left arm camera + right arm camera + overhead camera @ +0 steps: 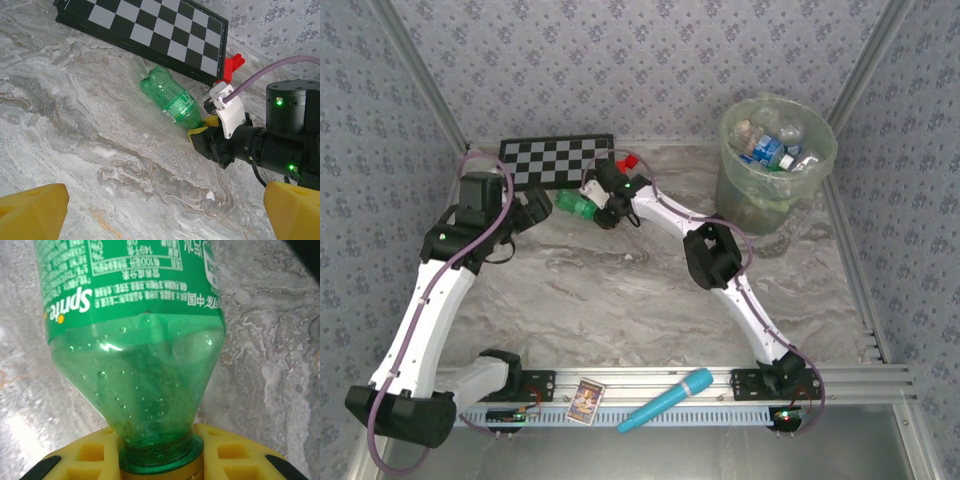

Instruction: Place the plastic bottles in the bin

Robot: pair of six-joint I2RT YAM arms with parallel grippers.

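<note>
Lying near the worktop's (620,300) back edge, the green bottle (172,100) is clamped at its neck by the right end effector (202,127) for transfer to the bin (740,190); the left end effector (535,208) is spread wide, empty.

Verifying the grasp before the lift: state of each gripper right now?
Left gripper: open, holding nothing.
Right gripper: shut on the neck of the green bottle, which lies on the table.
</note>
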